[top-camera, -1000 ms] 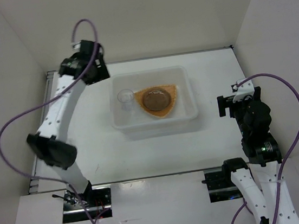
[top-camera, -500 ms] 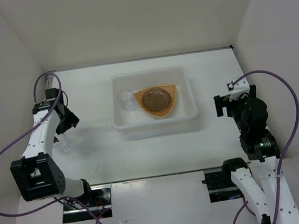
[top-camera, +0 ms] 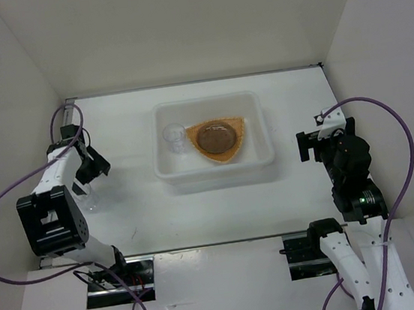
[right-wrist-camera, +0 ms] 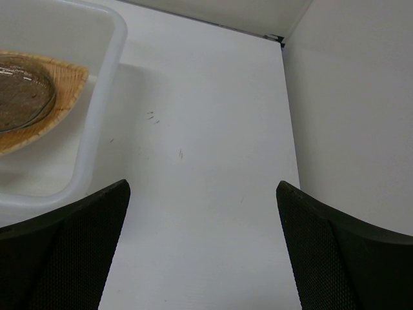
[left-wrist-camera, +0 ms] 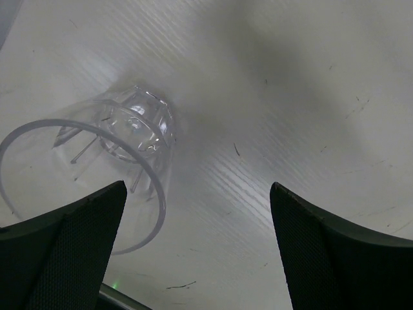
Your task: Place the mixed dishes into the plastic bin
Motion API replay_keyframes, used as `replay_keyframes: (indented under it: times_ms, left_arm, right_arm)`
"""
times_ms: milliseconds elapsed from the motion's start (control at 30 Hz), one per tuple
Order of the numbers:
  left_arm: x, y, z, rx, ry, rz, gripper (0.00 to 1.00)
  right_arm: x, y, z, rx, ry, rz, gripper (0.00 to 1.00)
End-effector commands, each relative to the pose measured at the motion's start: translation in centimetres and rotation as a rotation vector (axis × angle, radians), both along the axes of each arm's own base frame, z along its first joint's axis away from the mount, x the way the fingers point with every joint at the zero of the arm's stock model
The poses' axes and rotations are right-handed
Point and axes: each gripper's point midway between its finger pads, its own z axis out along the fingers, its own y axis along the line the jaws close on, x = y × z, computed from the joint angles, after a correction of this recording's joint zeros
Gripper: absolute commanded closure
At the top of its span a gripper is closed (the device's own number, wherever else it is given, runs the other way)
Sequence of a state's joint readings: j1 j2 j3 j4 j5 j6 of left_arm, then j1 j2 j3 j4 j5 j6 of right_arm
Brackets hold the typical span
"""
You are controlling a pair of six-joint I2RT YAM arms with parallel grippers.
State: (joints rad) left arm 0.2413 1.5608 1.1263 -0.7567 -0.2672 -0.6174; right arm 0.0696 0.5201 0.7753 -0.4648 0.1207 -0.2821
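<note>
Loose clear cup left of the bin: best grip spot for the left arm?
Probably its rim wall: the cup shows its open mouth to the left gripper, so come from above, one finger inside, one outside. It sits off toward one finger, but no need to shift over first.

White table (top-camera: 222, 214) boxed by 3 plain white walls (top-camera: 176, 30), evenly lit.

Overhead view over whole table (top-camera: 222, 214); left wrist view close, downward, right looking out across the table; plastic bin (right-wrist-camera: 103, 110) corner in overhead and right.
</note>
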Motion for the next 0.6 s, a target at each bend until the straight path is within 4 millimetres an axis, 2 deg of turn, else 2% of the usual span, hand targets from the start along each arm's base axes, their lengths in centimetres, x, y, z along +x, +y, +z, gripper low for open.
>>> replay_keyframes:
  times_ms: [0, 67, 100, 133, 233, 300, 333, 367, 400, 433, 467, 500, 533, 567]
  left_arm:
    - [0.7, 0.1, -0.6, -0.021, -0.025, -0.023, 0.03]
    - [0.4, 0.0, -1.6, -0.027, 0.000, -0.023, 0.12]
    - [0.4, 0.0, -1.6, -0.025, 0.003, -0.031, 0.32]
    - [0.0, 0.3, -1.8, -0.011, 0.016, -0.026, 0.99]
    - [0.0, 1.1, -0.7, 0.038, -0.016, 0.031, 1.00]
    - [0.6, 1.4, 2.3, 0.065, -0.124, 0.075, 1.00]
    - [1.0, 1.3, 4.0, 0.065, -0.183, 0.080, 1.00]
    - [1.7, 1.0, 7.6, 0.070, -0.318, 0.069, 1.00]
    - [2.5, 0.4, 9.4, 0.037, -0.381, 0.063, 1.00]
    - [4.6, 0.0, 12.7, 0.012, -0.470, 0.035, 1.00]
    - [6.6, -3.1, 14.7, -0.097, -0.560, -0.074, 1.00]
    - [8.0, -5.0, 16.5, -0.159, -0.641, -0.149, 1.00]
    - [8.9, -7.1, 18.9, -0.217, -0.741, -0.249, 1.00]
    - [9.4, -10.8, 20.9, -0.360, -0.822, -0.405, 1.00]
  right_arm:
    - [0.3, -0.1, 0.5, -0.008, -0.030, -0.007, 0.02]
    - [0.3, -0.1, 0.5, -0.008, -0.030, -0.007, 0.02]
    - [0.3, -0.1, 0.5, -0.008, -0.030, -0.007, 0.02]
    - [0.3, -0.1, 0.5, -0.008, -0.030, -0.007, 0.02]
    - [0.3, -0.2, 0.5, -0.009, -0.030, -0.016, 0.02]
    - [0.3, -0.2, 0.5, -0.009, -0.030, -0.016, 0.02]
    - [0.3, -0.2, 0.5, -0.009, -0.030, -0.016, 0.02]
    - [0.3, -0.2, 0.5, 0.000, -0.031, -0.018, 0.02]
    - [0.3, -0.2, 0.5, 0.000, -0.031, -0.018, 0.02]
    - [0.3, -0.2, 0.5, 0.000, -0.031, -0.018, 0.02]
    - [0.3, -0.2, 0.5, 0.000, -0.031, -0.018, 0.02]
    - [0.3, -0.2, 0.5, 0.000, -0.031, -0.018, 0.02]
    - [0.5, -0.2, 0.3, -0.001, -0.022, -0.018, 0.02]
    - [0.5, -0.2, 0.3, -0.001, -0.021, -0.018, 0.02]
